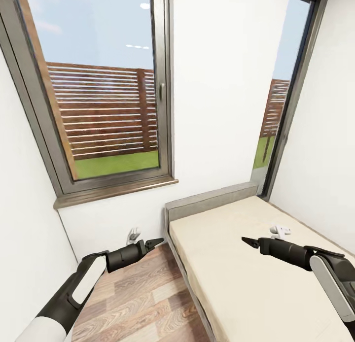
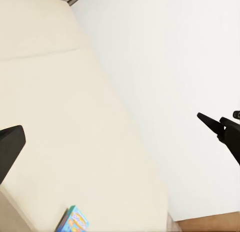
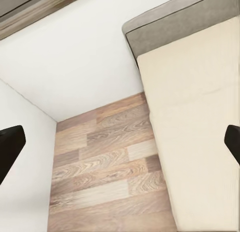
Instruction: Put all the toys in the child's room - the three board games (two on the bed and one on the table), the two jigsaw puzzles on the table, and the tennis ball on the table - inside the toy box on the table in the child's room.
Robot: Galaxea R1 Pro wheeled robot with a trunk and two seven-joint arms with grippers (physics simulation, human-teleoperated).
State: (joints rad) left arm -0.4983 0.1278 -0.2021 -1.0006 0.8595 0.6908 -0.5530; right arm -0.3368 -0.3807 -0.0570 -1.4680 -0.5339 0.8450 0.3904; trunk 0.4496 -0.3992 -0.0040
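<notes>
- Robot faces the bed (image 1: 256,263), headboard (image 1: 212,200) against the window wall. Both arms held forward and level, nothing carried: reads as a transit/approach pose, not a reach.
- Left gripper (image 1: 157,242) hovers over the wood floor (image 1: 133,302), just off the bed's near-left edge. Its jaws are open, wide apart, with nothing between; I can't tell the exact gap, but it grasps nothing.
- Right gripper (image 1: 248,241) hangs above the mattress, pointing toward the middle of the bed. Right wrist view shows its two fingertips at opposite sides with bare floor and mattress between them, so released, empty.
- Task item: one board game (image 2: 74,221), a blue printed box, shows in the left wrist view lying flat on the mattress by a bed edge. Which edge I can't tell.
- The mattress part seen from the head camera is bare cream. My guess: the games lie further down the bed, so the head or base needs to turn before any grasp.
- Small white object (image 1: 280,229) above the bed is part of the robot's own right wrist.
- Room: narrow, white walls, large window (image 1: 103,85) with fence and lawn outside, second tall window (image 1: 283,100) at the bed's far-right corner.
</notes>
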